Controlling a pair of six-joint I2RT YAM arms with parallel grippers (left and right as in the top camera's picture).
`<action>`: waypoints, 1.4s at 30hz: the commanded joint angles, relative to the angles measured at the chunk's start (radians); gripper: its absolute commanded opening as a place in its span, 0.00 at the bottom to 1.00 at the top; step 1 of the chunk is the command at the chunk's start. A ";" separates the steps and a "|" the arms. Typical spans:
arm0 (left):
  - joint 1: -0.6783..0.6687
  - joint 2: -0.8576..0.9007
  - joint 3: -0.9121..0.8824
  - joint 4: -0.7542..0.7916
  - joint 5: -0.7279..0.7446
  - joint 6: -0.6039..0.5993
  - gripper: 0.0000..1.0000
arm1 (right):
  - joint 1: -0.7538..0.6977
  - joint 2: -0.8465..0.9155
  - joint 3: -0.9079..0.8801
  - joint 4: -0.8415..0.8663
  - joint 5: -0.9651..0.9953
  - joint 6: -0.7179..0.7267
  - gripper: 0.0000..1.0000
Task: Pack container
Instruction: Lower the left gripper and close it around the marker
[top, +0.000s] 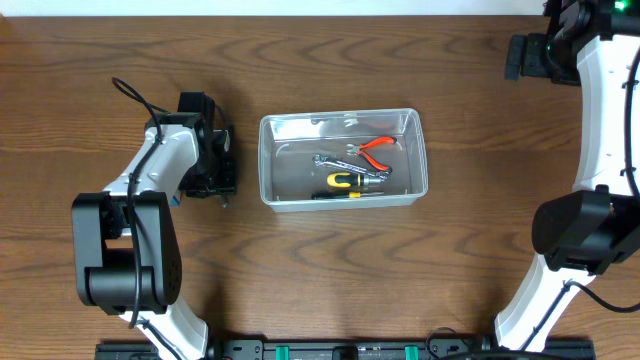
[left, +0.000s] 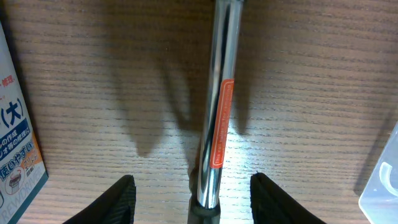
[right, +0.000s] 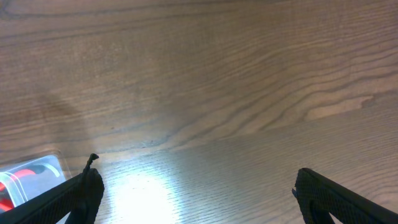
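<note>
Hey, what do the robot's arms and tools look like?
The left arm and right arm have white shells and black joint housings. A black cable loops off the left; green lights glow on the right. The tool fingers are matte black, tapered.

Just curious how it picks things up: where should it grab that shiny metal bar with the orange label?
Grip the metal bar across its slim shaft by the orange label, coming straight down. It lies flat on the table, narrow and round, lined up between the open left fingers.
</note>
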 joint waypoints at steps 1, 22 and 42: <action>-0.003 0.011 0.024 -0.003 0.014 -0.001 0.48 | -0.003 -0.001 0.011 0.000 0.008 -0.002 0.99; -0.003 0.011 0.000 0.009 0.018 -0.002 0.48 | -0.003 -0.001 0.011 0.000 0.008 -0.002 0.99; -0.003 0.011 -0.005 0.012 0.018 -0.013 0.49 | -0.003 -0.001 0.011 0.000 0.008 -0.002 0.99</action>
